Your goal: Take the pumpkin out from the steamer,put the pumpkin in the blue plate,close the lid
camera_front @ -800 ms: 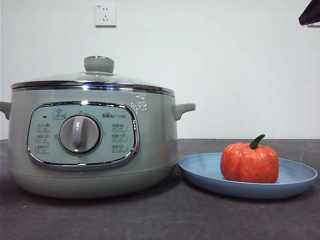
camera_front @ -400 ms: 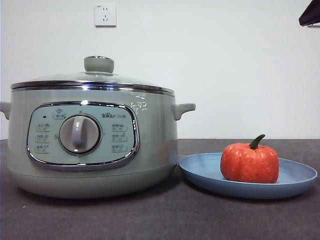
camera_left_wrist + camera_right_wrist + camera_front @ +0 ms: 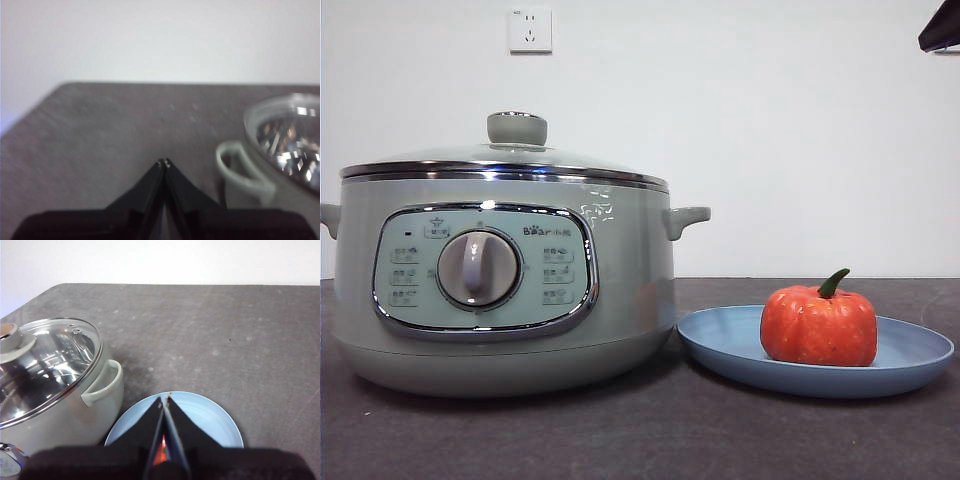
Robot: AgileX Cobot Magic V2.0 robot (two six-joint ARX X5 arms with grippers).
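The orange-red pumpkin (image 3: 819,326) with its green stem sits in the blue plate (image 3: 910,352) at the right of the front view. The sage-green steamer (image 3: 630,290) stands at the left with the glass lid (image 3: 517,128) closed on it. My left gripper (image 3: 164,163) is shut and empty, above the table beside the steamer's side handle (image 3: 239,167). My right gripper (image 3: 165,399) is shut and empty, high above the plate (image 3: 210,417); a sliver of the pumpkin (image 3: 160,454) shows between its jaws. The lid (image 3: 47,360) also shows in the right wrist view.
A white wall socket (image 3: 531,29) is on the wall behind the steamer. A black arm tip (image 3: 942,28) shows at the top right corner of the front view. Dark grey table (image 3: 225,325) stretches beyond the plate.
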